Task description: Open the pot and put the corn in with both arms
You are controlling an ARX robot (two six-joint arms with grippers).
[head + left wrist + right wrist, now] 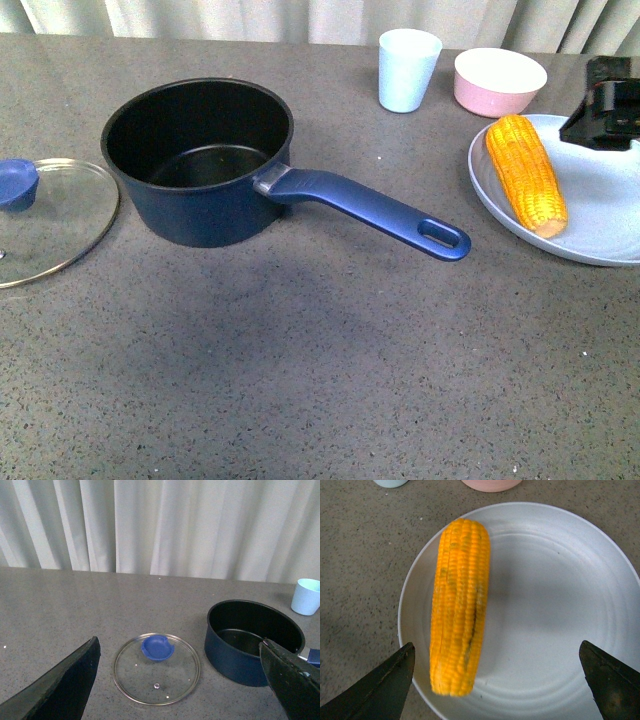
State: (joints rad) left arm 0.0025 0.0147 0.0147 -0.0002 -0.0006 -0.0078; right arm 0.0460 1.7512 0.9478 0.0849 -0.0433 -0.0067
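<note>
An uncovered navy pot [195, 165] sits on a grey bench [320, 370], handle pointing to 4 o'clock. Its glass lid [50, 215] lies at its 9 o'clock. The corn [525, 172] rests on a white plate [600, 215] at 3 o'clock. The left end effector [180, 647] short of the lid and the right end effector [495, 652] over the plate are spread, holding nothing.
</note>
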